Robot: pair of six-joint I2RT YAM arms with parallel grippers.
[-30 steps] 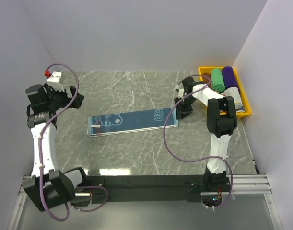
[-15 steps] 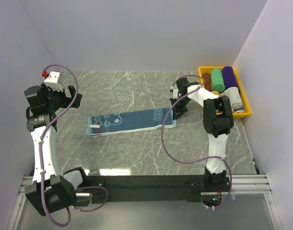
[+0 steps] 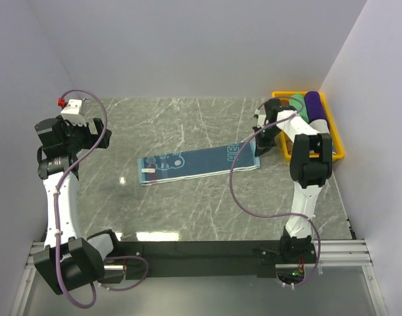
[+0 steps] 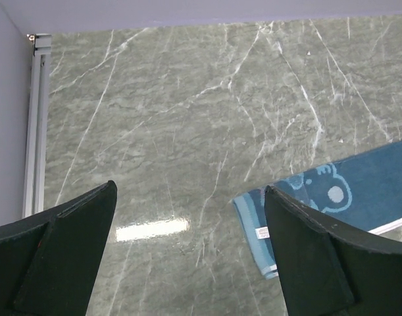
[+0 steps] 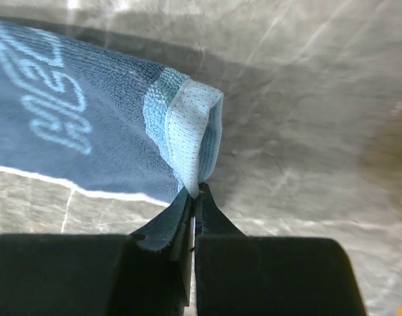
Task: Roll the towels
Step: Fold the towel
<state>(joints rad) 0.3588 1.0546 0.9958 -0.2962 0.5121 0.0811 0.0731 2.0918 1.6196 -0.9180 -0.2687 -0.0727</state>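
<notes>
One flat terry towel, blue, long rectangle; right hand pinching hemmed corner; left hand agape.

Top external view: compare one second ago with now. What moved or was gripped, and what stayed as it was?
The right gripper closed on the right end of the blue towel and pulled it to the right, toward the yellow bin; the whole towel slid that way. The left gripper stayed open and almost in place; the rolled towels in the bin did not move.
</notes>
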